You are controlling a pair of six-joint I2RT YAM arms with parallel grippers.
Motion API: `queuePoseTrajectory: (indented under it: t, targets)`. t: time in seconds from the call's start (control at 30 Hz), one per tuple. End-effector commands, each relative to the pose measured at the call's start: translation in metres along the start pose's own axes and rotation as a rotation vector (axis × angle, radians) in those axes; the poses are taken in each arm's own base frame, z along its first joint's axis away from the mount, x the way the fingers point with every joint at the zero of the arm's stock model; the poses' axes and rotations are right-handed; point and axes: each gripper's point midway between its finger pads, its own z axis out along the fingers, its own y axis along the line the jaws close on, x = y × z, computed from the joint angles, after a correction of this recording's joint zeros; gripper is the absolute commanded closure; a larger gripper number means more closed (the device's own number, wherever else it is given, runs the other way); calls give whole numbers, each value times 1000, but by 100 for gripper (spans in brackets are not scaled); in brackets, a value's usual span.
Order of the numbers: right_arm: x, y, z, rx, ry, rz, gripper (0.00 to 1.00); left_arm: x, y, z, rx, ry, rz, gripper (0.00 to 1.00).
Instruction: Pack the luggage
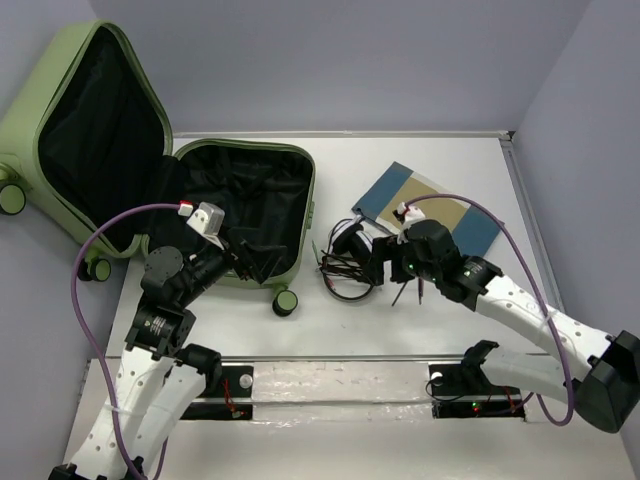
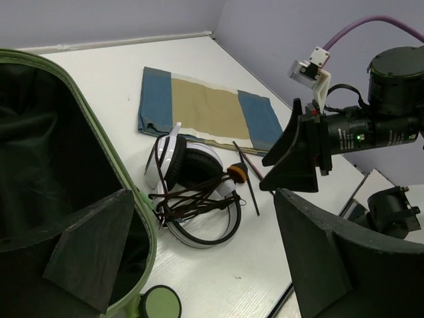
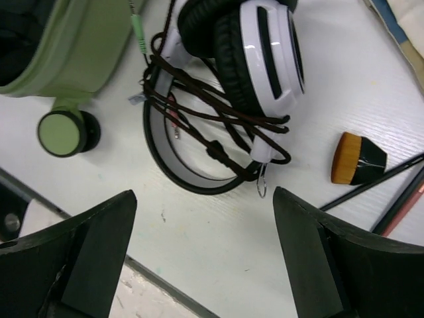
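Luggage (image 1: 262,185) lies open at the left of the table (image 1: 420,320), its lid propped up to the far left and its lower half flat, showing only black lining in the overhead view. By that showing, nothing has been packed.

The items that appear meant for it are all outside the case. White-and-black headphones (image 3: 262,53), wrapped in a dark tangled cord, rest on the table just beside the case's right wall. A small brush (image 3: 358,159) with an orange tip and a couple of thin pencils (image 3: 397,192) lie next to them. A blue-and-tan folded cloth (image 1: 470,222) sits farther back toward the right corner.

The right gripper (image 3: 212,258) hangs over the headphones with its fingers spread wide and nothing between them, the headband framed in the gap. The left gripper (image 2: 205,258) is likewise spread wide and empty, poised at the near edge of the case, close to a green wheel (image 1: 285,303).

The work looks to be at its very start. A first grasp on the headphones seems the likely opening, and the right arm is well placed for it. The headphones, brush, pencils and cloth all remain to be lifted in. The lid would then have to be brought down.
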Motion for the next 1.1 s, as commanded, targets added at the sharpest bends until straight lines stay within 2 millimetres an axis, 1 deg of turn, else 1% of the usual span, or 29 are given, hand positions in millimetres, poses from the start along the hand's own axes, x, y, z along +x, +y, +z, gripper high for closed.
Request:
queuePoseTrajectory:
  t: [0.0,0.03,0.1,0.13,0.23,0.4,0.5,0.67,0.73,0.77,0.83,0.87,0.9,1.07]
  targets:
    - [-16,-11,5,133,-59,-18,10,-25,-12,-4,35,-60,59,1]
    - [-16,-7,7,132,-56,-29,10,-25,-13,-4,39,-62,63,1]
    - [-12,-11,15,169,-38,-42,10,-26,-14,-5,42,-66,66,1]
    - [-10,-9,17,171,-30,-49,10,-25,-14,-5,44,-62,63,1]
    - [-8,-14,25,215,-19,-57,10,-26,-14,-5,47,-66,66,1]
    - [-7,-24,28,280,-11,-53,14,-24,-14,-4,46,-62,62,1]
    - [-3,-27,29,296,6,-51,18,-25,-13,-5,42,-65,63,1]
    - [15,-33,41,321,71,-51,23,-25,-12,-5,37,-65,62,1]
    - [18,-39,45,347,78,-55,28,-24,-11,-5,37,-64,61,1]
    - [17,-40,46,361,77,-55,29,-25,-12,-5,37,-65,62,1]
    - [19,-46,51,391,82,-61,36,-24,-10,-4,34,-62,60,1]
    - [16,-47,53,402,68,-60,39,-24,-11,-4,35,-63,59,1]
    - [17,-48,55,411,71,-60,40,-25,-11,-4,37,-64,60,1]
    - [6,-43,59,396,19,-34,45,-24,-10,-4,36,-61,58,1]
